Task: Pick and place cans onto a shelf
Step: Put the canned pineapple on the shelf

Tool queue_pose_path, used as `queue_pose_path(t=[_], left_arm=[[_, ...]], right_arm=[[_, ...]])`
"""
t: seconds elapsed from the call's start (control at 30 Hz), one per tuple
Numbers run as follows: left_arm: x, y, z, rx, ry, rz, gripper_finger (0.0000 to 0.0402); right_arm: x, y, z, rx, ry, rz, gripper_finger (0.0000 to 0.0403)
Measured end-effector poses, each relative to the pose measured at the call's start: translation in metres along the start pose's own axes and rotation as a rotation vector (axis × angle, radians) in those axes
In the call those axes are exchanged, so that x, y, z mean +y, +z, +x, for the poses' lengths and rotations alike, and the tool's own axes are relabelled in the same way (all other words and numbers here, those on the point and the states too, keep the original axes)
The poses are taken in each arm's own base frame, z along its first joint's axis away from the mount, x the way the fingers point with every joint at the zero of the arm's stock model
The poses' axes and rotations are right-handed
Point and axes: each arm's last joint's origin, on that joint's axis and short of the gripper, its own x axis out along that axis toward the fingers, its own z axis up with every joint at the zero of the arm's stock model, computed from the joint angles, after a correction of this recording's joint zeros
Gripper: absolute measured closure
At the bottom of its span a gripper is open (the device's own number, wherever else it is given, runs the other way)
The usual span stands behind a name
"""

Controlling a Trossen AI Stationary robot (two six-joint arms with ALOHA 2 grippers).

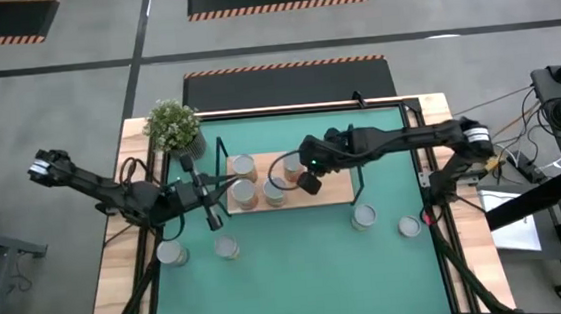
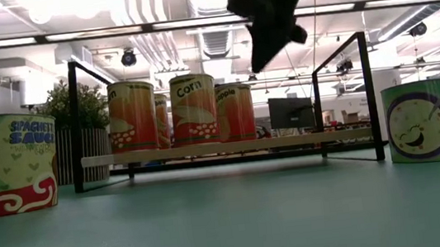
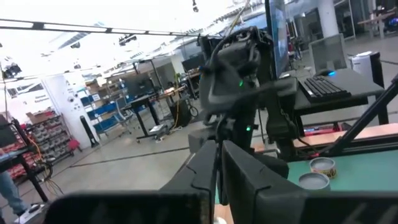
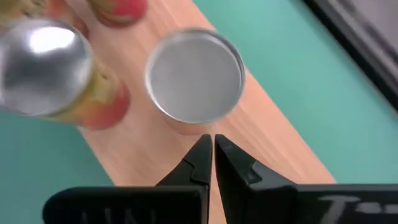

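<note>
- Spaghetti-sauce can (image 2: 10, 164) stood nearest, in front of the shelf (image 1: 333, 186).
- Right claw (image 4: 213, 163) hung pressed together above the shelf's 4 cans (image 1: 244, 167).
- Left claw (image 1: 212, 219) sat pressed together beside the shelf.

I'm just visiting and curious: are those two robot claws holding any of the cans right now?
No. The right gripper is shut on nothing above the shelf, near a can. The left gripper is shut and empty too.

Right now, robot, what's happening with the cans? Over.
Left gripper shut, empty, beside shelf. Right gripper shut, empty, above shelf. Four cans on shelf, four on mat. Nothing blocking.
</note>
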Motion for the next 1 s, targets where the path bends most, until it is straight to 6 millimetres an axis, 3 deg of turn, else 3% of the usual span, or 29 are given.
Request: queue_pose_path(t=[0.37, 0.7, 1.0], left_arm=[[0.001, 0.0, -0.001, -0.002, -0.001, 0.005, 0.0401], [0.002, 0.001, -0.002, -0.004, -0.001, 0.004, 0.0401], [0.002, 0.001, -0.002, -0.004, -0.001, 0.005, 0.0402]], right_arm=[[-0.013, 0.002, 0.035, 0.1, -0.02, 0.001, 0.0394], [-0.011, 0.021, 0.048, -0.071, -0.008, -0.077, 0.0394], [-0.014, 0.026, 0.046, -0.132, -0.048, -0.114, 0.0394]])
